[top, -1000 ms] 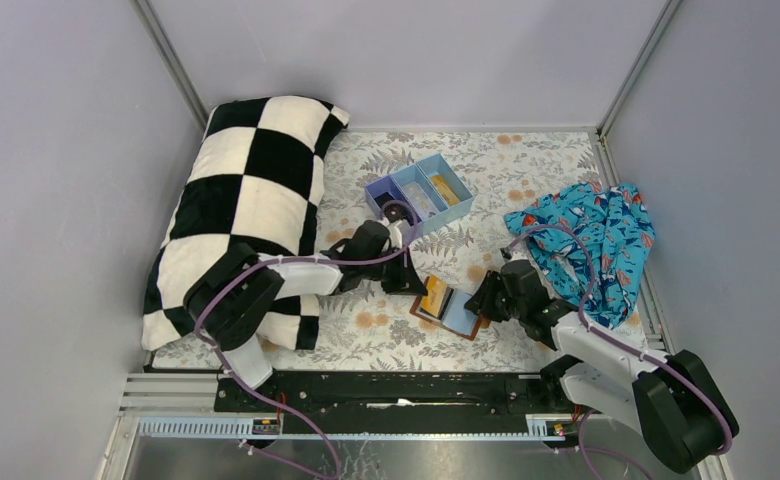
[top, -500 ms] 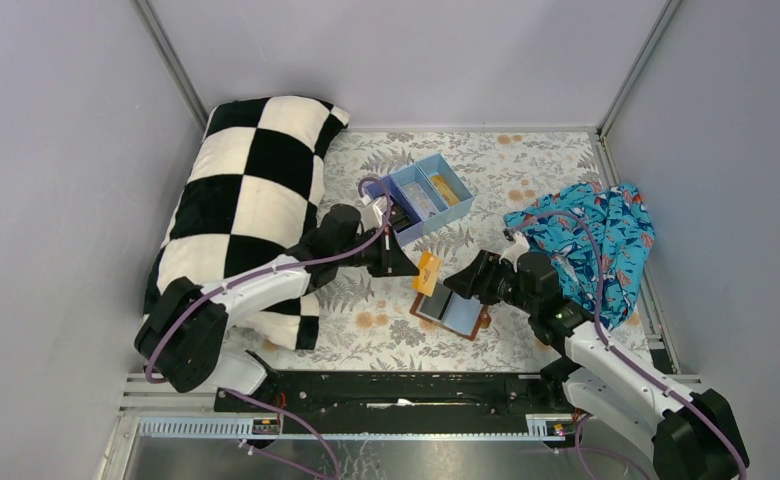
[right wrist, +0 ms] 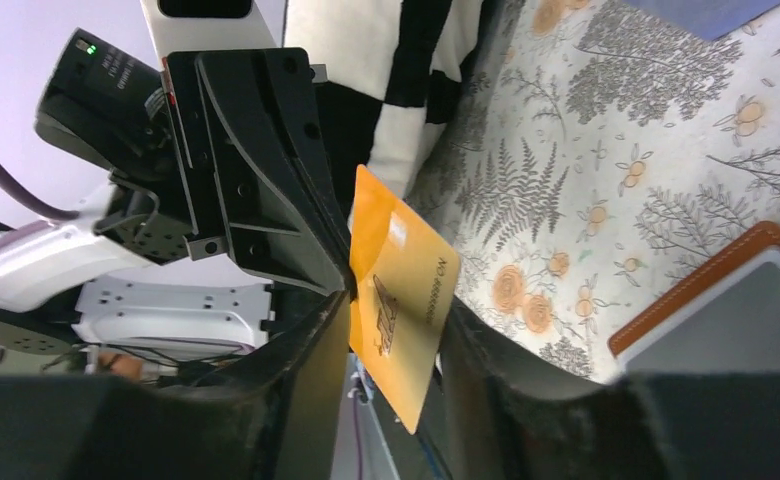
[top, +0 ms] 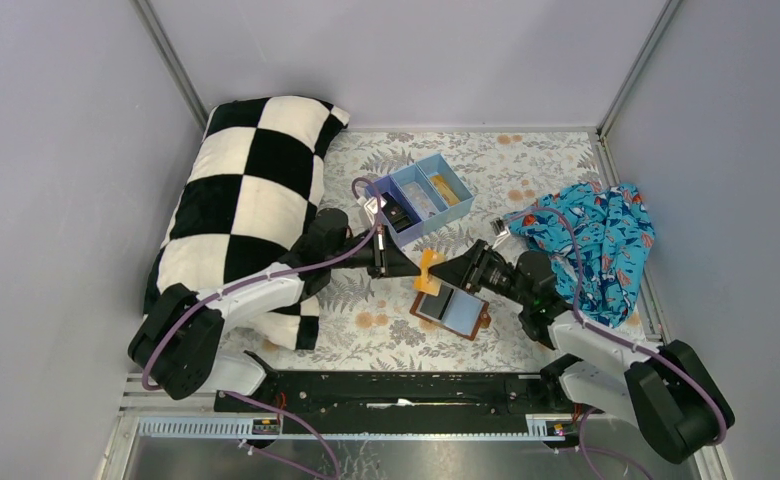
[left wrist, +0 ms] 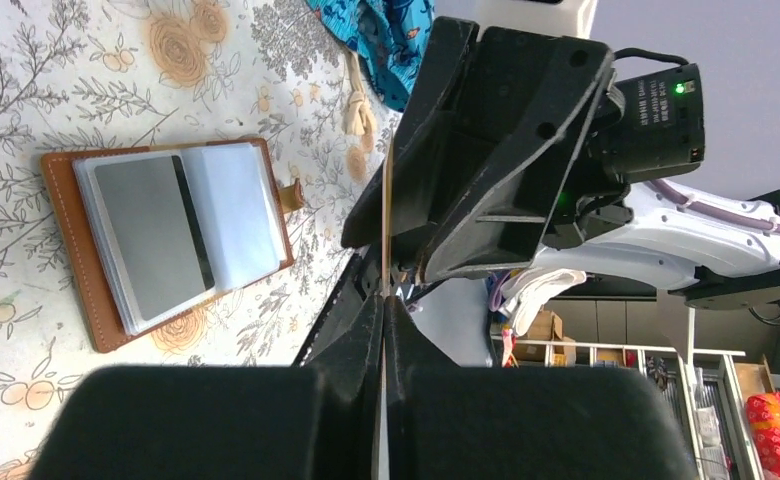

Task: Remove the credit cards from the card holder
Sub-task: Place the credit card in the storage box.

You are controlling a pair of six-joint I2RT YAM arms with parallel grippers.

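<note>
The brown leather card holder [top: 451,310] lies open on the floral cloth, with a grey card and pale blue-grey cards showing in its slots [left wrist: 156,235]; its corner shows in the right wrist view [right wrist: 711,285]. My left gripper [top: 406,266] [left wrist: 385,295] is shut on one edge of a yellow-gold credit card [top: 427,268] [right wrist: 401,290], held upright above the cloth just left of the holder. My right gripper [top: 448,272] [right wrist: 396,312] is open. Its jaws stand on either side of the card's other end, with gaps showing.
A blue three-compartment tray [top: 398,215] stands behind the grippers with a yellow card [top: 444,187] and a pale card in it. A checkered pillow [top: 246,190] lies left. A blue patterned cloth [top: 591,235] lies right.
My left gripper pulled the yellow-gold card out of the holder and lifted it up and back. My right gripper moved left from the holder's right edge to straddle the card.
</note>
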